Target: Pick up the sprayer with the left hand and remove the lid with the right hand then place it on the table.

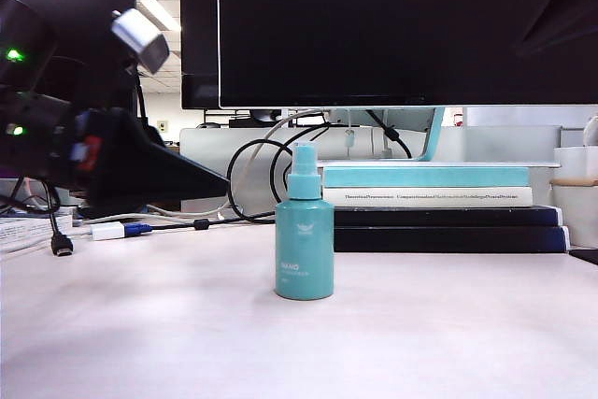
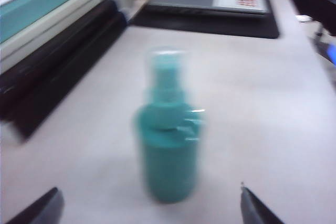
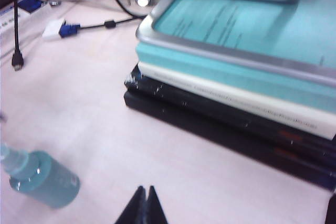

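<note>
While the sprayer stands upright on the worktop, it is faced by the nearer, wide-open, empty left hand; the right hand is held shut, empty.

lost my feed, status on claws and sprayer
Left claw open, short of the sprayer, not touching. Right claw shut, off to the side. Sprayer upright on table, lid on. Nothing between.

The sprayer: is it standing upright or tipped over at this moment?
Upright. The sprayer stands on its base on the table, nozzle pointing up, lid on.
</note>
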You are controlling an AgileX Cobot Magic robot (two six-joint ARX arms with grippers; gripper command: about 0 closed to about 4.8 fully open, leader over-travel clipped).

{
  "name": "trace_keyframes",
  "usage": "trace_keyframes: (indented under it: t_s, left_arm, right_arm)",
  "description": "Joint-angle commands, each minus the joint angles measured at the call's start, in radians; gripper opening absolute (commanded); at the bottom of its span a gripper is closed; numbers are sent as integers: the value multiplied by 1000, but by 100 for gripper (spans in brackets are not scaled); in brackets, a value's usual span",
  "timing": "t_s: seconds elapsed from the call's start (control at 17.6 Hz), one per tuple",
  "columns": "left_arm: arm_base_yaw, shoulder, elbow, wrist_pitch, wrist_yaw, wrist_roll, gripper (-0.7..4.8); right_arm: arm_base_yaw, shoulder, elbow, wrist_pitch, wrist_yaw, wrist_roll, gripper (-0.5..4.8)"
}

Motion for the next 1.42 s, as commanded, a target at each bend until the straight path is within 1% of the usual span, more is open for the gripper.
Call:
trace_keyframes:
  t_s: [0.06,0.11,0.17,0.28,0.4,0.51,0.68,0.79,0.85,0.96,1.02,1.42]
  left_arm:
    - [3,45,55,-5,2,-114,479]
    - [0,58,72,-6,19,-134,479]
    - [-15,70,91,-11,14,-153,479]
    - [-30,85,118,-37,19,-151,479]
    - [-56,93,123,-47,21,-136,479]
    - [-73,113,124,-83,11,-91,479]
    - [-96,155,124,-84,13,-81,479]
    - [-122,166,124,-72,-35,-61,479]
    - [-130,168,128,-64,-34,-60,479]
    - [-146,174,144,-65,-36,-82,479]
    - [-154,185,151,-66,-54,-87,479]
    - [-199,230,167,-40,-57,-129,479]
  right_arm:
    - [0,2,4,14,-11,-8,-5]
    - [1,2,4,18,-17,-8,-5]
    - [1,2,4,20,-34,-8,-5]
    - [1,2,4,21,-35,-8,-6]
    - [1,2,4,19,-35,-8,-5]
    - [1,2,4,18,-35,-8,-5]
    - [1,2,4,16,-35,-8,-5]
    - [1,2,4,16,-35,-8,-5]
    - [1,2,4,16,-35,-8,-5]
    - [1,2,4,17,-35,-10,-5]
    - [1,2,4,20,-35,-10,-5]
    - [1,2,2,20,-33,-10,-5]
